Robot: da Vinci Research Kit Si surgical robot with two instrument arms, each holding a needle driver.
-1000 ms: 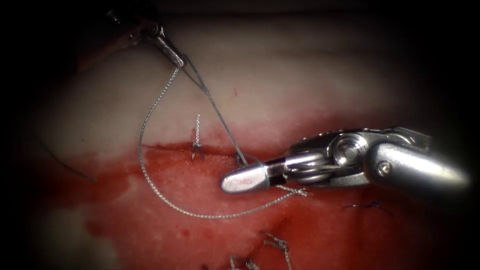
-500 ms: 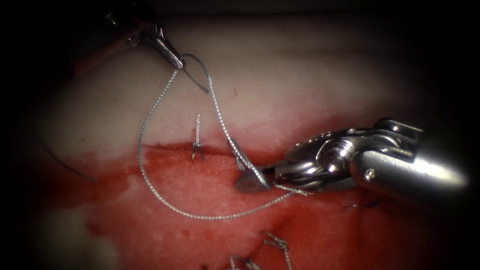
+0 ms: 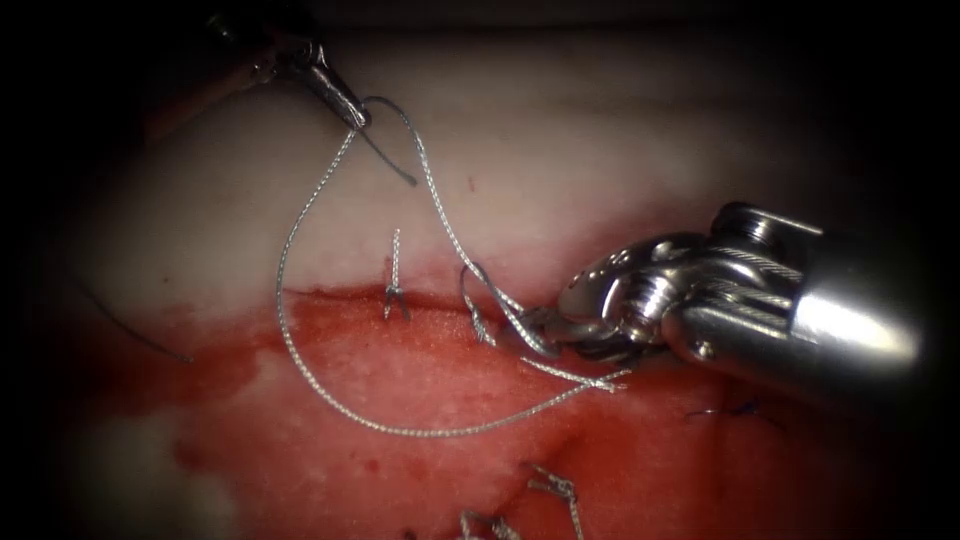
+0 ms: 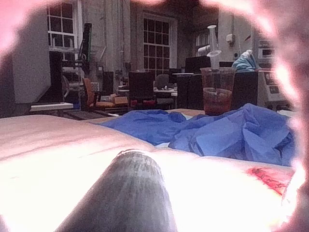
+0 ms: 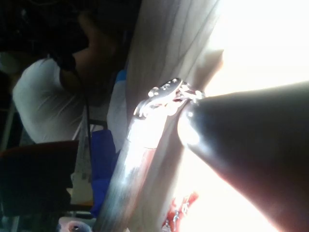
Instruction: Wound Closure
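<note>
Silver braided thread [image 3: 300, 230], limp and slippery-looking, is pinched upper left by the slim left tool [image 3: 352, 112]; the steel right tool [image 3: 540, 335] at centre grips its loop, best held mid-strand.

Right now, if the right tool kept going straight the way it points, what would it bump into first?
Probably the thread looped right at the right tool's tip, then the knot at the cut in the tissue. Depth is hard to judge.

Right tool [image 3: 540, 335] polished glossy metal; thread [image 3: 300, 360] braided, silvery; tissue [image 3: 560, 160] pale, moist, red-stained.
</note>
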